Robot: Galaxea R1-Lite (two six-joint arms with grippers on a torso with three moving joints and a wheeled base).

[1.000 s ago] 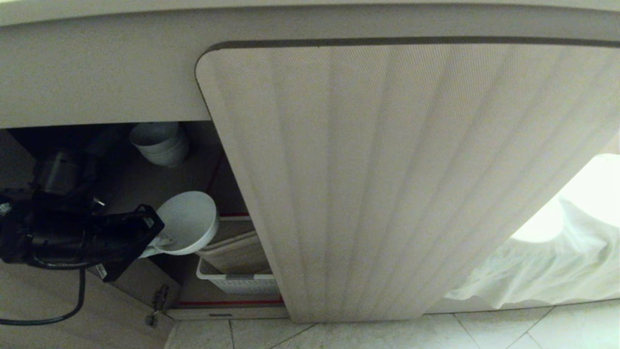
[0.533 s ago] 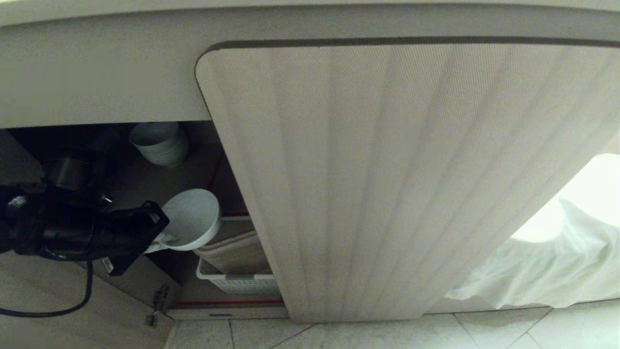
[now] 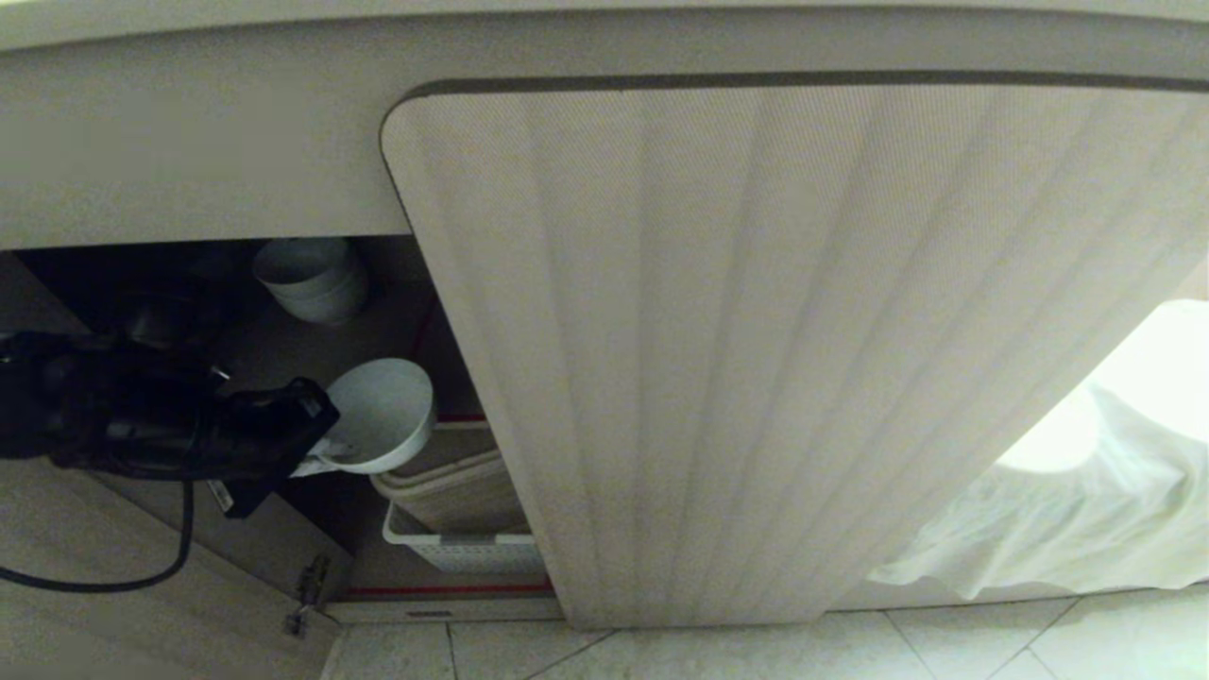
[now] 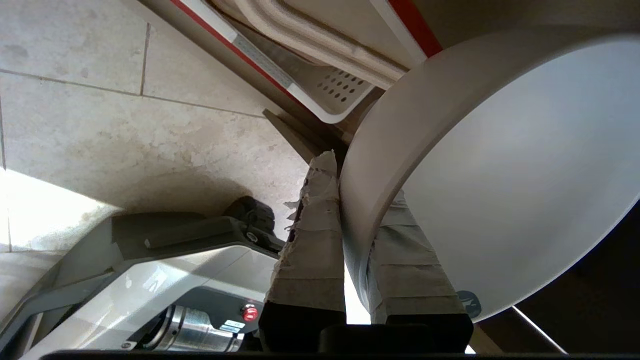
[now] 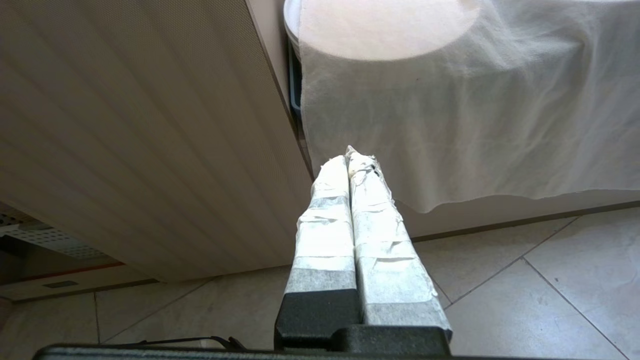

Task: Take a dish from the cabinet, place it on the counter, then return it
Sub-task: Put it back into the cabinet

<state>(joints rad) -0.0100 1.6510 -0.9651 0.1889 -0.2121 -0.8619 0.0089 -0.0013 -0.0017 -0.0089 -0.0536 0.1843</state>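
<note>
At the open left bay of the cabinet (image 3: 756, 331), the robot's left gripper (image 3: 316, 458) clamps the rim of the dish (image 3: 383, 416), one taped finger inside the white bowl and one outside, as the left wrist view shows (image 4: 357, 230). The dish hangs tilted in the air at the mouth of the bay, near the edge of the closed fluted door, above a pale perforated basket (image 3: 463, 548) on the lower red-edged shelf, and in front of the stack of white bowls (image 3: 312, 279) that sits deeper in, near the bay's upper edge. Whether the bowl is coming out or going back cannot be told. Either way, the pinch is thin and on the rim alone, so the carry probably calls for a slow, level path that keeps the bowl off the door edge and the shelf lip. The right gripper (image 5: 350, 160), fingers pressed together on nothing, hangs low before the closed door beside a draped white cloth (image 5: 475, 125).
</note>
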